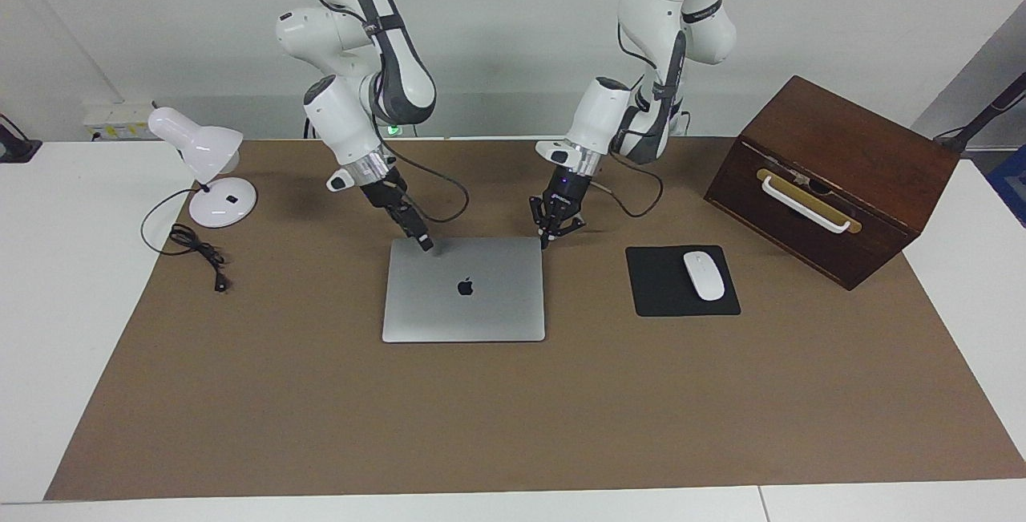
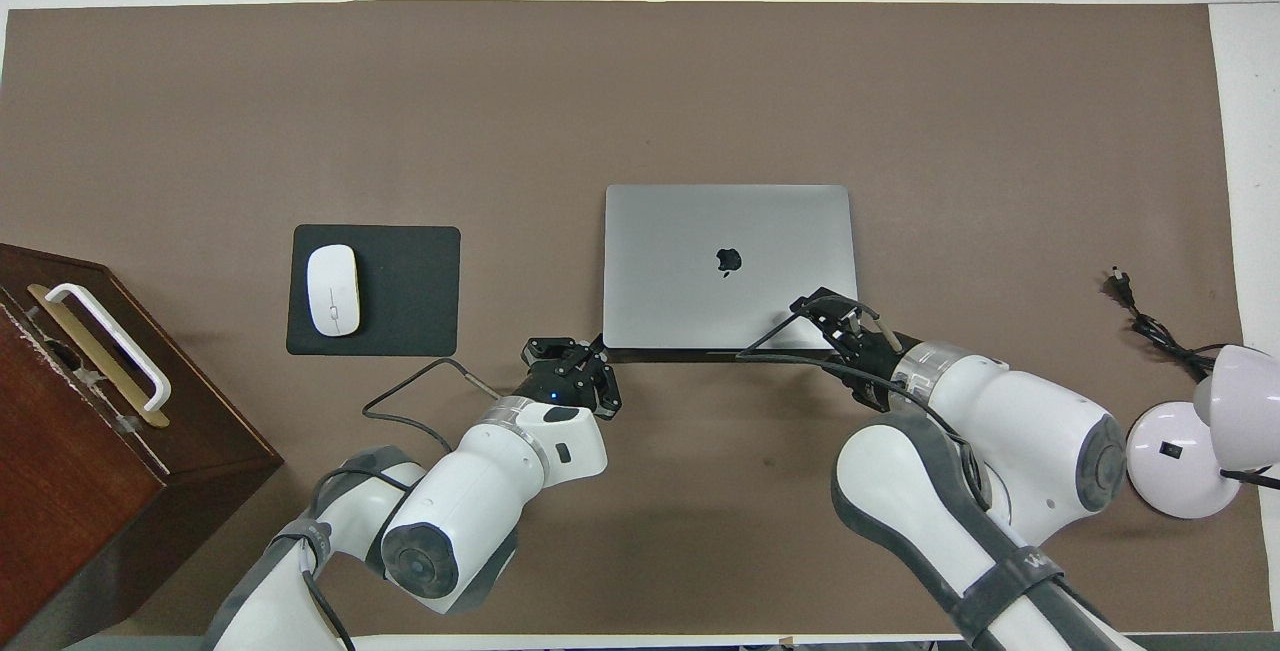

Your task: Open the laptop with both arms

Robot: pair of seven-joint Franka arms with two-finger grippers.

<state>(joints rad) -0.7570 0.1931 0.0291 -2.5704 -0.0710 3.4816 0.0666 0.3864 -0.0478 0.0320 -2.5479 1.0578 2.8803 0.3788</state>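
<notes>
Currently, by view:
Facing, laptop (image 1: pixel 463 289): closed flat on brown mat (image 1: pixel 513 418), beside black mouse pad (image 1: pixel 681 281).
Facing, right gripper (image 1: pixel 423 243): open, above the lid's corner nearest the robots.
Facing, left gripper (image 1: pixel 553 235): fingers apart, at the other corner nearest the robots.
Overhead, laptop (image 2: pixel 728 266): the lid's edge nearest the robots is seen here.
Overhead, left gripper (image 2: pixel 598 371): just beside that edge's corner.
Overhead, right gripper (image 2: pixel 815 309): over the lid's corner; contact unreadable here.

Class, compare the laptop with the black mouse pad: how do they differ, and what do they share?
The laptop is silver-grey and larger; the mouse pad is black and smaller. The laptop's closed lid bears a logo; the mouse pad carries a white mouse. Both are rectangular and lie flat on the brown mat.
</notes>
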